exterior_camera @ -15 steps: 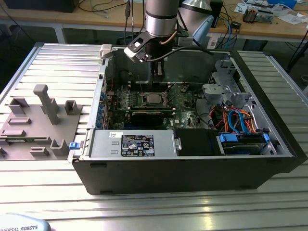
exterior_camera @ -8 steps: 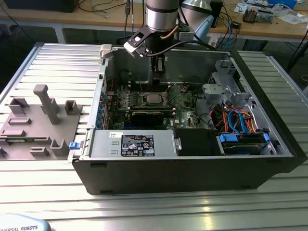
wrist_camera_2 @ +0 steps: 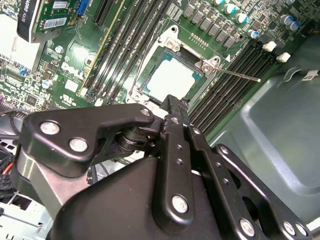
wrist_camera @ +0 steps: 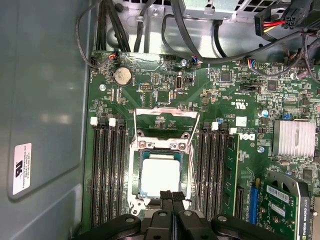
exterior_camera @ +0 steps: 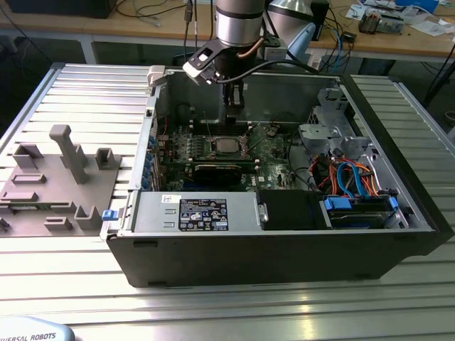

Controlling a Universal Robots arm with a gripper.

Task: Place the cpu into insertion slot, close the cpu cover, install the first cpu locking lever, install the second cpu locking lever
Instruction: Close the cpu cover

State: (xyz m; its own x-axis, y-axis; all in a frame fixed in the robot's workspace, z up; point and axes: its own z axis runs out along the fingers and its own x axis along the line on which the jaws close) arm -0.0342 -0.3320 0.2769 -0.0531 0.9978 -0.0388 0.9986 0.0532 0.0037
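Gripper [wrist_camera: 172, 196] fingers [wrist_camera: 166, 198] are pressed together with nothing between them. The tips are well above the cpu [wrist_camera: 160, 179], clear of it. The cpu lies flat in the insertion slot [wrist_camera: 134, 175]. The cpu cover [wrist_camera: 165, 111] looks swung open beyond it.
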